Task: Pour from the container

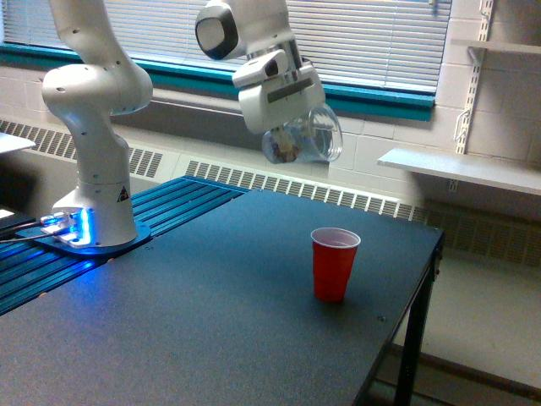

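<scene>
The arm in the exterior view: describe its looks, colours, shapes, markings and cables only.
The arm is glossy white, built of rounded, bulbous segments. A dark round cap sits on the wrist joint. The base carries a small black triangle marking, glows blue at its foot, and has dark cables running off to the exterior view's left. The end effector is a boxy white block with a dark stripe.
</scene>
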Controlling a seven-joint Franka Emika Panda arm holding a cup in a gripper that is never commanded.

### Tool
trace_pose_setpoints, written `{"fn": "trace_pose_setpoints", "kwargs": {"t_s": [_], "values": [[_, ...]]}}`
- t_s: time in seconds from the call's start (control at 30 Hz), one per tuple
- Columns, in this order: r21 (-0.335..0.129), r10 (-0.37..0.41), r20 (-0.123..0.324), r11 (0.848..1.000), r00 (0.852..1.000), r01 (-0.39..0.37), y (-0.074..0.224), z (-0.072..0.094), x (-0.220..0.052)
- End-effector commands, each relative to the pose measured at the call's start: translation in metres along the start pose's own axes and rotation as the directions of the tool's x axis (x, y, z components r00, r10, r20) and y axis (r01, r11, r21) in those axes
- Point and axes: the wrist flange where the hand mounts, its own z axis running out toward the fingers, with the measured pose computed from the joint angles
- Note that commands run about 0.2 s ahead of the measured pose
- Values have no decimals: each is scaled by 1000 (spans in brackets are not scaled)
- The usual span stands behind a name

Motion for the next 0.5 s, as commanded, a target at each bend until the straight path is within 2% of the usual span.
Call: {"fn": "trace_pose_setpoints", "kwargs": {"t_s": [0.03,0.23,0.5], "values": [[-28,-33,29,999,999,34,7,22,-14],[-61,-37,62,997,997,41,14,41,-27],[-77,-73,98,994,993,81,8,58,-46]]}}
